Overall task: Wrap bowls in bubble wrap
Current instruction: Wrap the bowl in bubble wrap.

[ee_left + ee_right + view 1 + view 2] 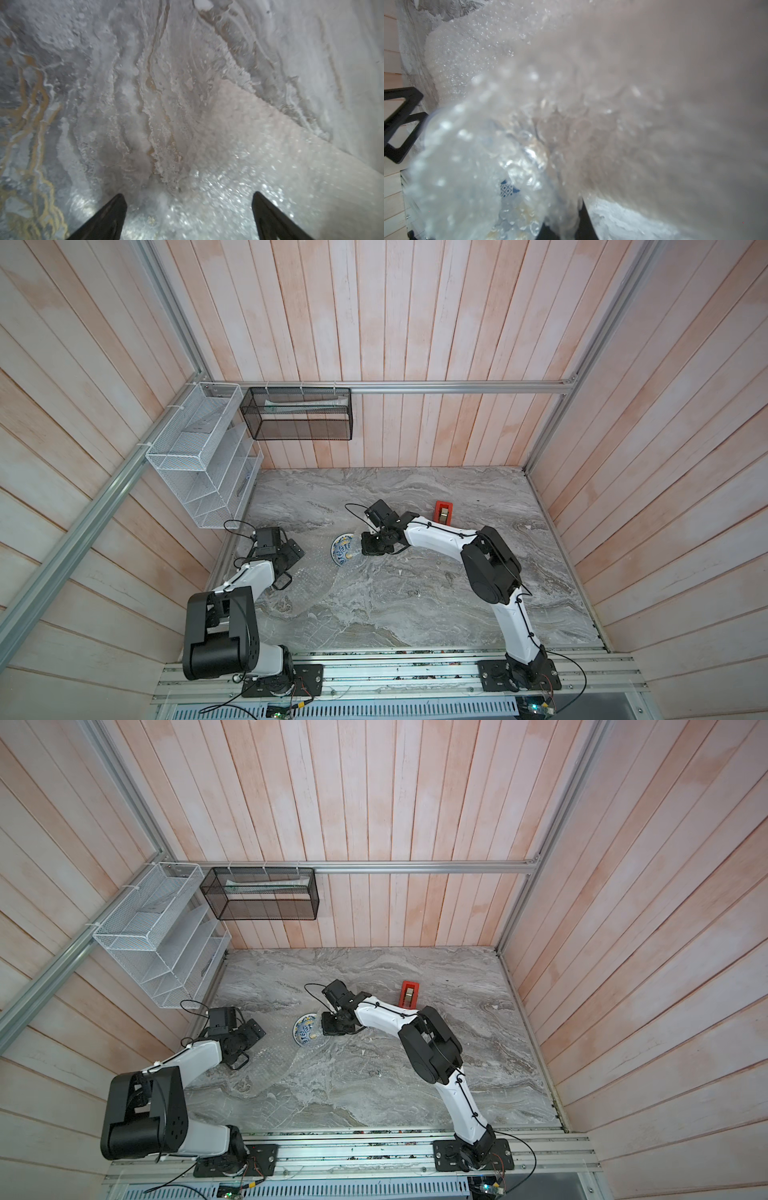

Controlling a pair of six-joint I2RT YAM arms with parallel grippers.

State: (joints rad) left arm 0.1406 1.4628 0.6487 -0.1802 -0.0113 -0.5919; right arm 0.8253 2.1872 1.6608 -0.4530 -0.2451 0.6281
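Right pincer [369, 546] pinching bubble wrap [316, 585] beside the bowl [343, 549]; left pincer [189, 203] wide open.

My right pincer is closed almost fully on a bunched fold of the wrap, just beside the bowl's right edge. The bowl sits a little left of centre in both top views, with wrap partly over it. My left pincer gapes with nothing between its fingers, low over the wrap at centre-left. The red tape dispenser [444, 512] stands well apart on the tabletop [415, 614], up and right of the bowl.

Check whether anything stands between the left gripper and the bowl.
Nothing solid. Only bubble wrap lies flat between the open left gripper and the bowl. The right gripper, shut on the wrap, is on the bowl's other side.
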